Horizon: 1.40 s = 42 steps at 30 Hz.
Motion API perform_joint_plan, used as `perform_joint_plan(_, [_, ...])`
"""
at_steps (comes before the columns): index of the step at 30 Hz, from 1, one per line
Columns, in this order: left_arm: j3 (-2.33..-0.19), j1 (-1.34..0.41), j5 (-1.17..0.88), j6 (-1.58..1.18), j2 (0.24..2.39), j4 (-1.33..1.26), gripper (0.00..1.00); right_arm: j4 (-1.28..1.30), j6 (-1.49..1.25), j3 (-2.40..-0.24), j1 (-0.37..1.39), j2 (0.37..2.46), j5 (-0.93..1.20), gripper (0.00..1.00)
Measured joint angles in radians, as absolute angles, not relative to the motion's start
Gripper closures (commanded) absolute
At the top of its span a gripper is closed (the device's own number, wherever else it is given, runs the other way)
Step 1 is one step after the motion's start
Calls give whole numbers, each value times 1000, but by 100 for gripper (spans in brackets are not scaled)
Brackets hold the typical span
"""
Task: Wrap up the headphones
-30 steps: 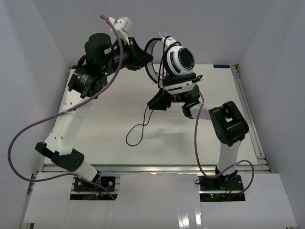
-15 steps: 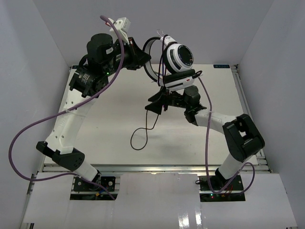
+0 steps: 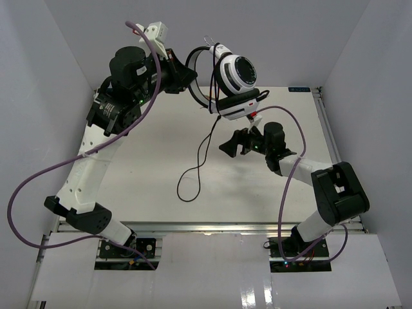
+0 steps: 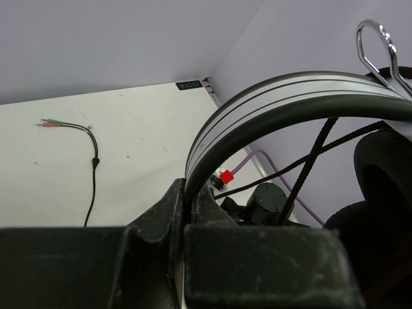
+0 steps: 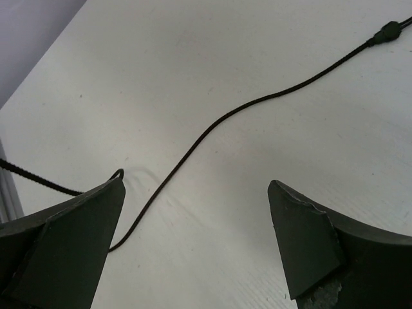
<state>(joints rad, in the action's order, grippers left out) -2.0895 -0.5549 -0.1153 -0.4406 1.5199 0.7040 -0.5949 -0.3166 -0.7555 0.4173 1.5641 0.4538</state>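
Observation:
The headphones (image 3: 237, 74), black and white, hang in the air at the back of the table. My left gripper (image 3: 191, 76) is shut on the headband (image 4: 270, 112), which runs between its fingers (image 4: 168, 212). Strands of the thin black cord cross the headset (image 4: 308, 168). The rest of the cord (image 3: 205, 145) drops to the table and ends in a loop (image 3: 187, 187). Its forked end (image 4: 51, 122) lies on the table. My right gripper (image 3: 233, 143) is open and empty, low over the table, right of the hanging cord. The cord (image 5: 212, 129) runs on the table ahead of its fingers (image 5: 309, 244).
Purple arm cables (image 3: 38, 177) hang off both arms. The white table (image 3: 141, 154) is walled by grey panels at left, right and back. A metal rail (image 3: 335, 148) runs along its right edge.
My right gripper has drawn back to the right, away from under the headphones. My left gripper has moved the headphones slightly left. The cord loop on the table has shifted.

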Motion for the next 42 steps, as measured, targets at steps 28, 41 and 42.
perform_joint_plan(28, [-2027,-555,-85,-507,1473,680,100,-1123,-553,-864,555,1759,876,56])
perform_joint_plan(41, [-2007,-558,195,-561,1462,666,100,-897,-376,-772,596,1556,827,92])
perform_joint_plan(42, [-2006,-556,226,-560,1465,666,100,-818,-313,-776,602,1511,809,92])
